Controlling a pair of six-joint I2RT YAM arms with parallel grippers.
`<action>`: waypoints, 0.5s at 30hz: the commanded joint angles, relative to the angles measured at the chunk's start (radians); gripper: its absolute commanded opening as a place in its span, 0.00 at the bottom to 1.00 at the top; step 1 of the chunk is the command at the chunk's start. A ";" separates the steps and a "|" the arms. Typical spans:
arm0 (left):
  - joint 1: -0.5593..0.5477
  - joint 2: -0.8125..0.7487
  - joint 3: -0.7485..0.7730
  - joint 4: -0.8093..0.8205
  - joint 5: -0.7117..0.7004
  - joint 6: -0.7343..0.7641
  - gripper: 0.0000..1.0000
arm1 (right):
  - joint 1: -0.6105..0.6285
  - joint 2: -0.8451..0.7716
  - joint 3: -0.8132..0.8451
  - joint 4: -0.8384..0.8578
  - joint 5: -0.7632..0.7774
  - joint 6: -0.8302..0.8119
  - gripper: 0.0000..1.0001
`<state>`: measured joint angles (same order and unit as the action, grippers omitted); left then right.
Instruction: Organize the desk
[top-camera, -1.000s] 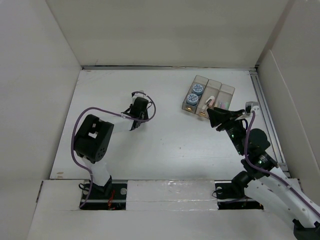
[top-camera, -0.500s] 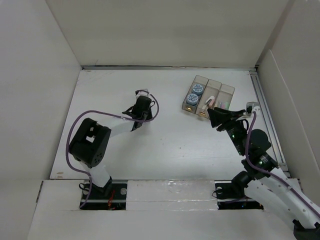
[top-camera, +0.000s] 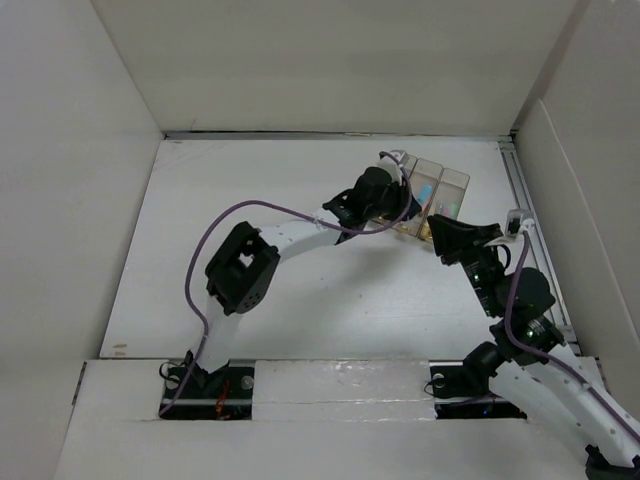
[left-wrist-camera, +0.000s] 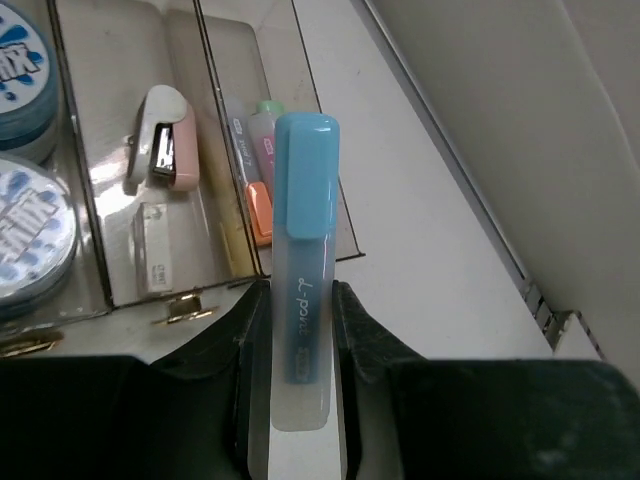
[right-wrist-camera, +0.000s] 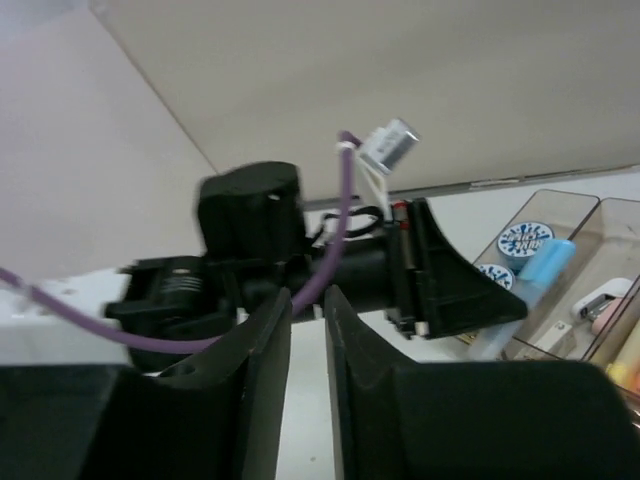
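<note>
The white desk (top-camera: 300, 300) holds a translucent three-compartment bin (top-camera: 452, 182) at the back right. My left gripper (top-camera: 392, 203) reaches across to the bin. In the left wrist view it (left-wrist-camera: 300, 292) is shut on a blue-capped highlighter (left-wrist-camera: 304, 200), held over the bin's near edge by the right compartment (left-wrist-camera: 240, 170). That compartment holds an orange and a green-pink marker (left-wrist-camera: 258, 210). The middle one holds a pink stapler (left-wrist-camera: 165, 140); the left one holds blue round tins (left-wrist-camera: 25, 215). My right gripper (top-camera: 442, 232) hovers just right of the bin, jaws nearly together and empty (right-wrist-camera: 307, 296).
White upright panels (top-camera: 330, 60) border the desk. A metal rail (top-camera: 535, 230) runs along its right edge, close to the bin. The left arm's purple cable (top-camera: 260, 208) arcs over the desk's middle. The right wrist view shows the left gripper (right-wrist-camera: 440, 270) close ahead.
My left arm has swung from the desk's left-middle across to the bin at the back right, carrying the highlighter. My right gripper has drawn slightly right and nearer.
</note>
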<state>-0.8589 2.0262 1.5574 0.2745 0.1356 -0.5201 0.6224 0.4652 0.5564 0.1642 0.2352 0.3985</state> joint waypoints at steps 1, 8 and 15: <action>0.023 0.087 0.128 0.052 0.114 -0.075 0.00 | -0.001 -0.048 0.002 0.028 0.018 -0.001 0.25; 0.023 0.323 0.432 0.087 0.176 -0.144 0.00 | -0.001 -0.069 0.005 0.012 0.033 -0.001 0.18; 0.023 0.460 0.582 0.121 0.183 -0.192 0.00 | -0.001 -0.068 0.004 0.011 0.035 0.002 0.21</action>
<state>-0.8356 2.4775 2.0605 0.3187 0.2886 -0.6731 0.6224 0.4042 0.5564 0.1608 0.2554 0.3996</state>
